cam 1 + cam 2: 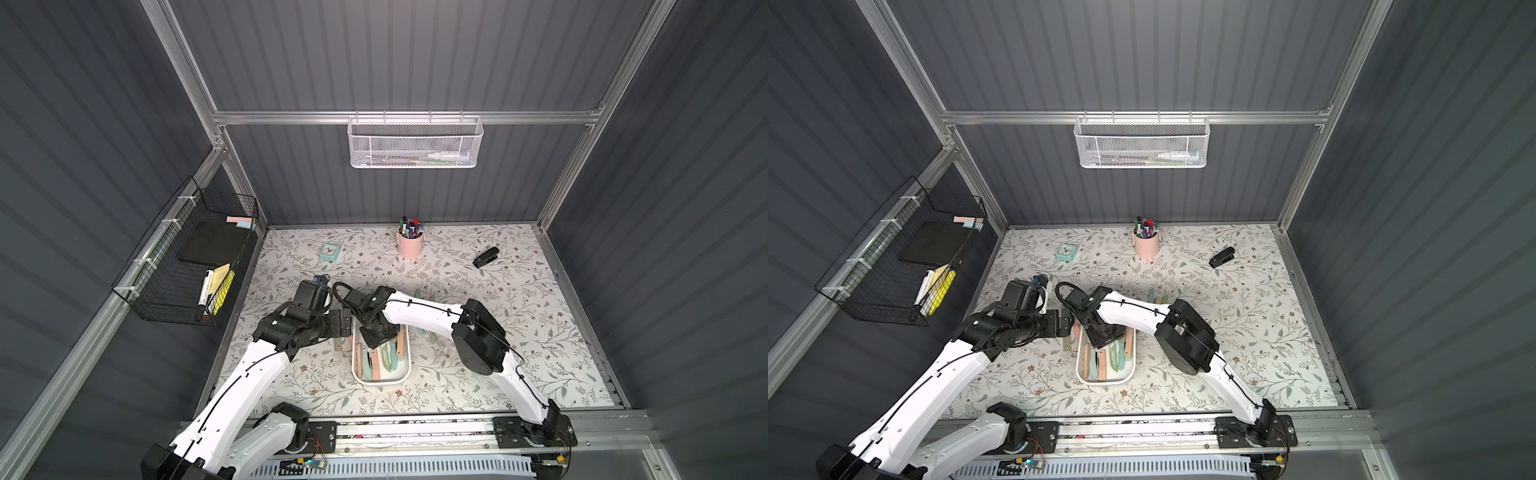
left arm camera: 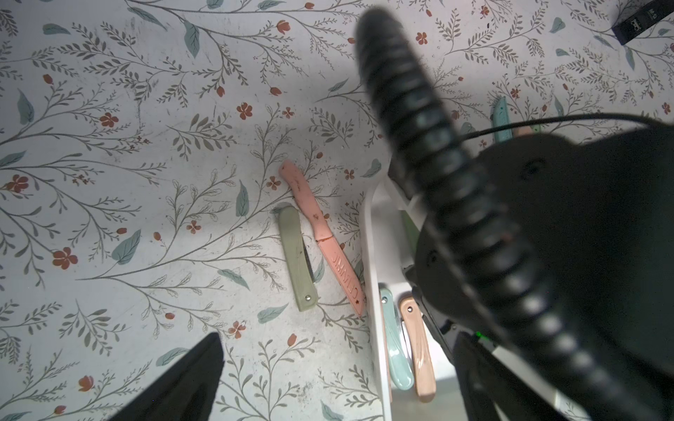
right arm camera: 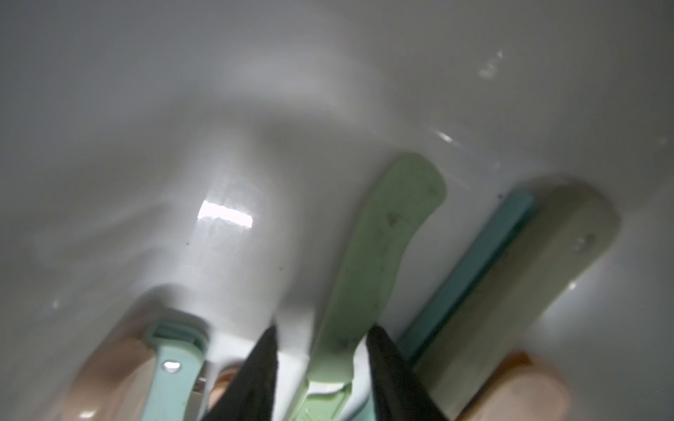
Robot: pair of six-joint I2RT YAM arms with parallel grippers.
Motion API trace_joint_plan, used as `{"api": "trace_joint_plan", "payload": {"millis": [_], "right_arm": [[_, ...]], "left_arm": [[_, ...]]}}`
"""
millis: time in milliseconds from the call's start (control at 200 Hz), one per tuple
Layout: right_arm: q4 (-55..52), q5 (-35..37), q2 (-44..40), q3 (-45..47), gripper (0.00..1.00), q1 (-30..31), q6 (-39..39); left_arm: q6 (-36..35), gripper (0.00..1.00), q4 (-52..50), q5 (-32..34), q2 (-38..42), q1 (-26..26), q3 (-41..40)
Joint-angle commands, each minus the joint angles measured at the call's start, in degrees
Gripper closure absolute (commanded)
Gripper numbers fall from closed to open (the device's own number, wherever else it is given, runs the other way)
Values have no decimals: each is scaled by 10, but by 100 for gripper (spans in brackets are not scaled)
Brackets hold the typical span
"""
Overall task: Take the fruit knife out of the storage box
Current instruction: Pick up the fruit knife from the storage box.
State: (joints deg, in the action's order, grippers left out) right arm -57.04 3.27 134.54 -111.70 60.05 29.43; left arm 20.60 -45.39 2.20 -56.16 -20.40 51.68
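Right hand (image 3: 324,375), fingers part-open, straddles the green fruit knife (image 3: 379,248)

A pink cup (image 1: 410,246) full of markers (image 1: 411,227) stands near the back of the floral counter (image 1: 519,345), with a small teal clock (image 1: 331,252) and a black stapler (image 1: 485,257) well apart on either side. A white mesh basket (image 1: 413,143) hangs on the back rail, and a black wire basket (image 1: 187,266) hangs on the side rail.
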Motion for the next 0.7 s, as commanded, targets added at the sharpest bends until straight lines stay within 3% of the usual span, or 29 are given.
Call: {"api": "trace_joint_plan", "payload": {"millis": [0,310,690], "right_arm": [[-27,-10,21,5,48,5,4],[-32,-40,2,47,56,15,46],[-34,-56,3,71,55,32,77]], "left_arm": [[8,1,-10,2,1,5,-1],[9,1,-10,2,3,5,-2],[9,1,-10,1,3,5,-3]]}}
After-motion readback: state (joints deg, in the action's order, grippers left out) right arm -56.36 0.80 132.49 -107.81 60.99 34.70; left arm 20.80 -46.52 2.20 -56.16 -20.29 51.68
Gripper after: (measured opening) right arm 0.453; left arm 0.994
